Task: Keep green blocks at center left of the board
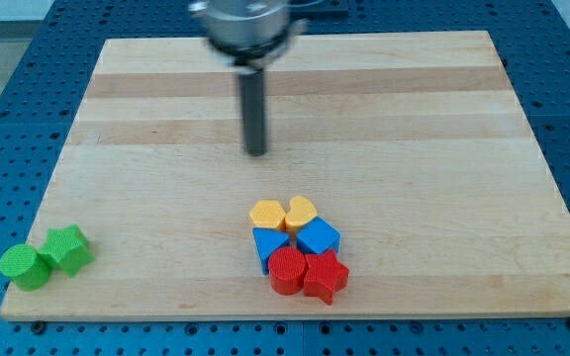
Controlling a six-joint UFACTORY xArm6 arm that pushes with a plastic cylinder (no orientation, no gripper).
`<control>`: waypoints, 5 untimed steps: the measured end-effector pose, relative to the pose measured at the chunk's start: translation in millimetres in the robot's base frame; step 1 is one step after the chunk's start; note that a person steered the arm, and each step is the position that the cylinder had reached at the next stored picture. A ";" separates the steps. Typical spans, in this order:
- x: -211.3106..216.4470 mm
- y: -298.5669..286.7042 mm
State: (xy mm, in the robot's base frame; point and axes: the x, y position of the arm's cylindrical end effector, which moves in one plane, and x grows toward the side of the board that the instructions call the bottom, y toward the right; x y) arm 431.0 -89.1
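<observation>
Camera view: a pale wooden desk [384, 109] fills most of the frame, sitting on a blue pegboard [8, 99]. A dark rod hangs down from the view's top, and my tip [256, 152] meets the desk a little left of centre, in the upper half. The rod is a plain pushing tool with no jaws, so there is nothing to open or close, and it touches no block.

Two green blocks sit at the desk's bottom left corner, touching each other. The green cylinder [24, 266] is outermost and overhangs the left edge onto the pegboard. The green star [67, 248] lies just to its right, close to the left edge.

Near the bottom edge, slightly right of centre, six blocks huddle together. At the back are an orange block [267, 215] and an orange heart [301, 211]. Below them are a blue block [269, 243] and a blue cube [318, 237]. Nearest the bottom edge are a red cylinder [287, 270] and a red star [326, 278].

My tip stands well apart from both groups. Bare wood stretches between the green pair and the cluster, and across the whole upper half and right side.
</observation>
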 end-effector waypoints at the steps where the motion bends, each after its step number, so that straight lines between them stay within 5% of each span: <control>1: 45.6 -60.6; 3: 83.2 -42.6; 5: 187.3 -66.5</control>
State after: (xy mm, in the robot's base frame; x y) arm 618.3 -155.6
